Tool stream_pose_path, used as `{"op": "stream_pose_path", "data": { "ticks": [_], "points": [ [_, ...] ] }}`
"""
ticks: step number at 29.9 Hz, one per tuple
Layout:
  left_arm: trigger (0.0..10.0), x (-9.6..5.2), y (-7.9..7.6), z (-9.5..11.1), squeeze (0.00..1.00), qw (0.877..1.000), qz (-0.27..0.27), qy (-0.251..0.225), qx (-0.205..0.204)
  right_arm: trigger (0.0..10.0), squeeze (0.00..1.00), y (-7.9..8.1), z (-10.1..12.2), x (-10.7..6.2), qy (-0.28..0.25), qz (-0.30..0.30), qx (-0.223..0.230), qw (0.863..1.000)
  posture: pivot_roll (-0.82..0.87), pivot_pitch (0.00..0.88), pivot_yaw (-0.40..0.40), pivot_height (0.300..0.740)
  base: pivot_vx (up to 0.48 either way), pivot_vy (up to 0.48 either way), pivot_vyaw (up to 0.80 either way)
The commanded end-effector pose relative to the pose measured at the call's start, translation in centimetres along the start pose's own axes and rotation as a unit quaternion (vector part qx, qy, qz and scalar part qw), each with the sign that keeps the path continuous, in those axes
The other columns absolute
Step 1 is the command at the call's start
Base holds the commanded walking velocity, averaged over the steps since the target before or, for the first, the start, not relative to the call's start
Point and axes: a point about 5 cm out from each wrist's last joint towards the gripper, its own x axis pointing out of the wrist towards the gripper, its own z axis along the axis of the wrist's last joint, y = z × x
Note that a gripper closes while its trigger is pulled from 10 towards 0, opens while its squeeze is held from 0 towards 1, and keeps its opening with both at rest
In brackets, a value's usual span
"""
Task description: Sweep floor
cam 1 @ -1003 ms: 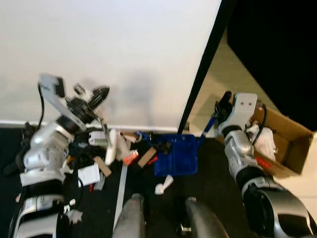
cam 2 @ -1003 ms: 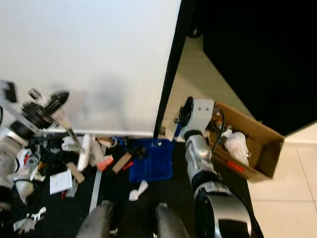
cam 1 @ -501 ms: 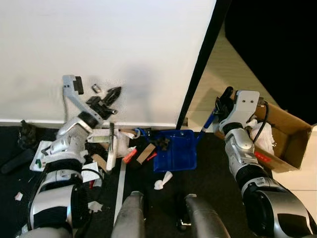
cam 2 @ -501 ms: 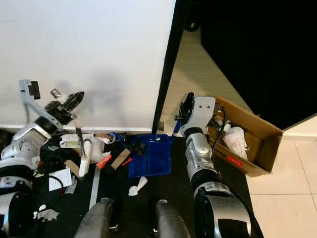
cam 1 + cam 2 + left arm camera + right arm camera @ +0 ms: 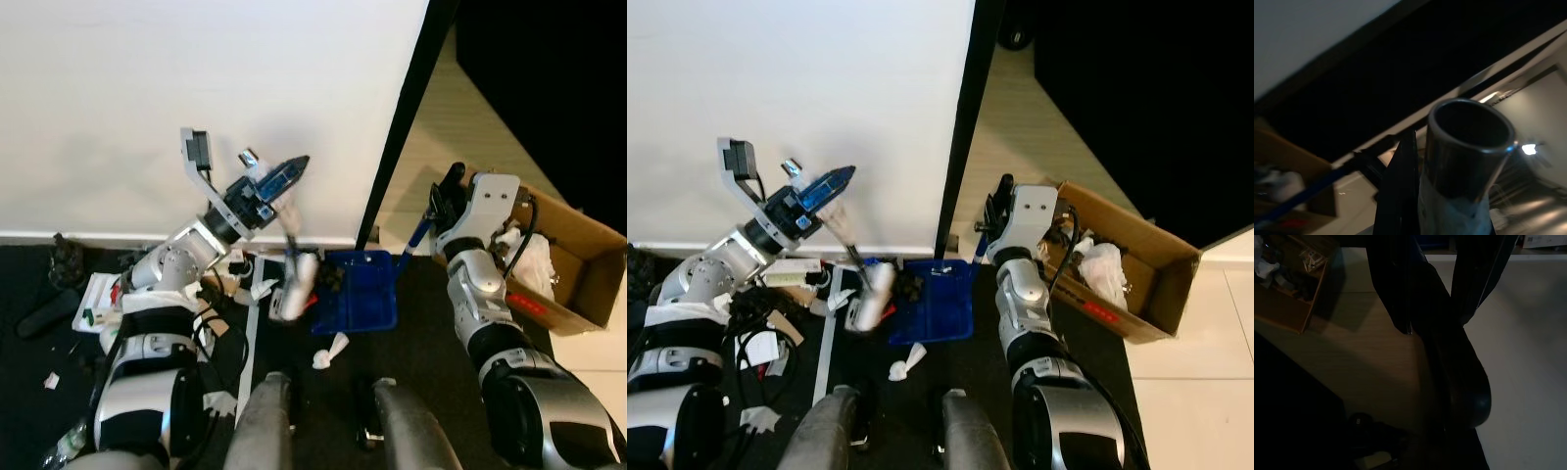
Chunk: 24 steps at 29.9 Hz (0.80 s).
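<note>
Left gripper (image 5: 284,176) raised in front of the white wall (image 5: 196,88), fingers closed on the top of a broom handle (image 5: 1469,147); in the left wrist view the metal tube end sits tight against one black finger (image 5: 1400,196). Handle runs down to the white broom head (image 5: 294,286), blurred, on the dark floor (image 5: 421,323) just beside the blue dustpan (image 5: 362,294), touching or nearly touching its left edge. Dustpan sits at the base of the wall by the black door frame (image 5: 397,147), with some dark debris in it.

Right gripper (image 5: 446,196) up by the door frame, fingers closed on the dustpan's blue handle (image 5: 418,235), which slants down to the pan. Right wrist view very dark: black fingers around a dark rod, tan floor behind.

Litter on the floor left of the pan: paper scraps, cables, a white crumpled bit (image 5: 328,351) just below the pan. Open cardboard box (image 5: 568,264) with white trash in it stands to the right on the tan floor, near the right arm.
</note>
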Motion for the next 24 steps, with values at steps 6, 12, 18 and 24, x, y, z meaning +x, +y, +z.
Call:
{"op": "stream_pose_path", "data": {
  "ticks": [6, 12, 18, 24],
  "points": [
    [10.0, -1.0, -2.0, 2.7, 0.00, 0.998, -0.020, -0.015, 0.051, 10.0, 0.00, 0.5, -5.9, -3.3, 0.141, 0.001, 0.031, 0.989, 0.04, 0.364, 0.037, 0.740, 0.000, 0.000, 0.00],
    [10.0, -4.0, -4.8, 7.8, 0.00, 0.985, 0.017, -0.003, 0.169, 10.0, 0.00, 0.6, -5.9, -3.2, 0.141, 0.002, 0.032, 0.990, 0.05, 0.361, 0.041, 0.740, 0.000, 0.000, 0.00],
    [10.0, -6.1, -6.5, 10.1, 0.00, 0.976, 0.038, 0.005, 0.214, 10.0, 0.00, 0.5, -5.9, -3.3, 0.141, 0.002, 0.032, 0.990, 0.06, 0.360, 0.039, 0.740, 0.000, 0.000, 0.00],
    [10.0, -8.6, -4.9, 10.0, 0.00, 0.957, 0.124, 0.054, 0.256, 10.0, 0.00, 0.4, -5.9, -3.3, 0.142, 0.004, 0.030, 0.989, 0.06, 0.359, 0.027, 0.740, 0.000, 0.000, 0.00]
  ]
}}
